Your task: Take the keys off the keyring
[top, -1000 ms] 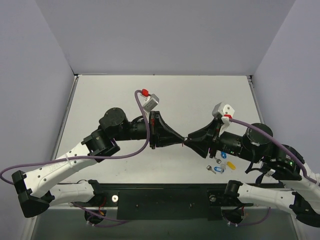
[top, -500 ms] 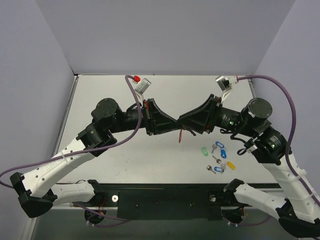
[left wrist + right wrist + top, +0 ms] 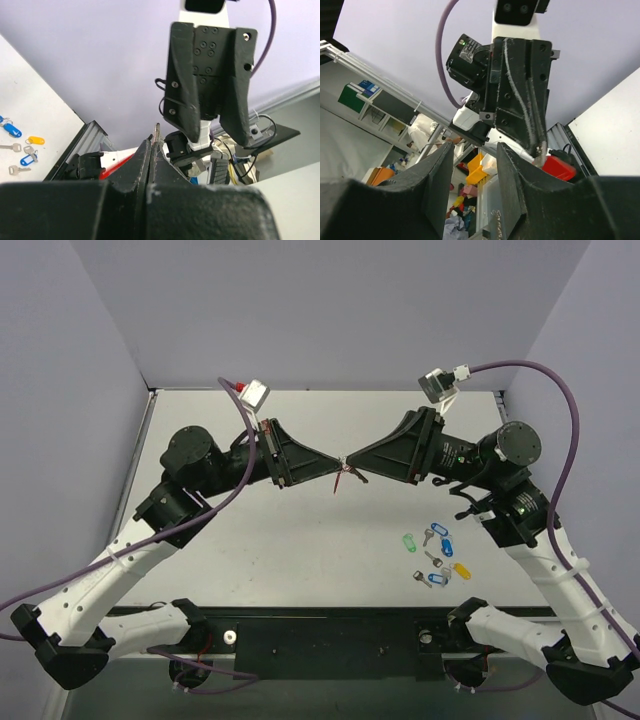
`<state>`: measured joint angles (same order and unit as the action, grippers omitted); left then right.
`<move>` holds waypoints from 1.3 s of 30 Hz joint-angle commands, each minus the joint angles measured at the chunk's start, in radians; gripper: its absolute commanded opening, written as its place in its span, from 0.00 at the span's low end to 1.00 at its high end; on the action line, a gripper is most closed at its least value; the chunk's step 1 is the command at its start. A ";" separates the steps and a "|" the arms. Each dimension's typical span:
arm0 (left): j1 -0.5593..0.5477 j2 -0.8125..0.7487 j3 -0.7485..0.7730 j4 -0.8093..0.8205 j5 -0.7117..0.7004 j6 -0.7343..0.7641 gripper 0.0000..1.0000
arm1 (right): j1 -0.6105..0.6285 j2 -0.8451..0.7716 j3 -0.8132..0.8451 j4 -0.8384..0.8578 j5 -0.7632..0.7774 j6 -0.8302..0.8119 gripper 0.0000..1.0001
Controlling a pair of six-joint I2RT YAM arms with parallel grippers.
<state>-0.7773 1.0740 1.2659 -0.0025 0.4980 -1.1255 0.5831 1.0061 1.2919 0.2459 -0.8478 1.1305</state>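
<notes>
Both arms are raised over the table and their tips nearly meet in the top view. My left gripper [image 3: 337, 466] is shut on a thin silvery keyring [image 3: 157, 131] that sticks up edge-on from its closed jaws [image 3: 152, 144]. The red tag [image 3: 340, 481] of the keyring hangs just under that tip. In the right wrist view the red tag [image 3: 559, 168] sits beside the left gripper's tip [image 3: 540, 150]. My right gripper [image 3: 352, 462] faces it with jaws apart and nothing between them [image 3: 475, 150]. Its black fingers [image 3: 187, 100] show in the upper right of the left wrist view.
Loose keys lie on the table at the right front, by a green tag [image 3: 407, 540], a blue tag [image 3: 443, 537], a yellow tag [image 3: 461, 569] and a second blue tag [image 3: 436, 580]. Purple cables arc over both arms. Grey walls stand close on three sides.
Both arms have risen and swung toward the back of the table, carrying the red tag up off the surface. The meeting point of the tips moved left and farther back.
</notes>
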 commanded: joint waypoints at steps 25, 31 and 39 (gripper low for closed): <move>0.018 -0.065 0.079 -0.083 -0.042 0.047 0.00 | -0.035 -0.008 0.046 -0.103 0.046 -0.097 0.36; 0.018 -0.063 0.072 -0.053 -0.033 0.036 0.00 | -0.034 0.000 0.049 -0.119 0.055 -0.103 0.35; 0.016 -0.052 0.047 -0.013 -0.032 0.017 0.00 | 0.058 0.023 0.079 -0.161 0.081 -0.156 0.30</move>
<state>-0.7639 1.0252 1.2953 -0.0895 0.4675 -1.0988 0.5831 1.0214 1.3163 0.0795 -0.7834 1.0302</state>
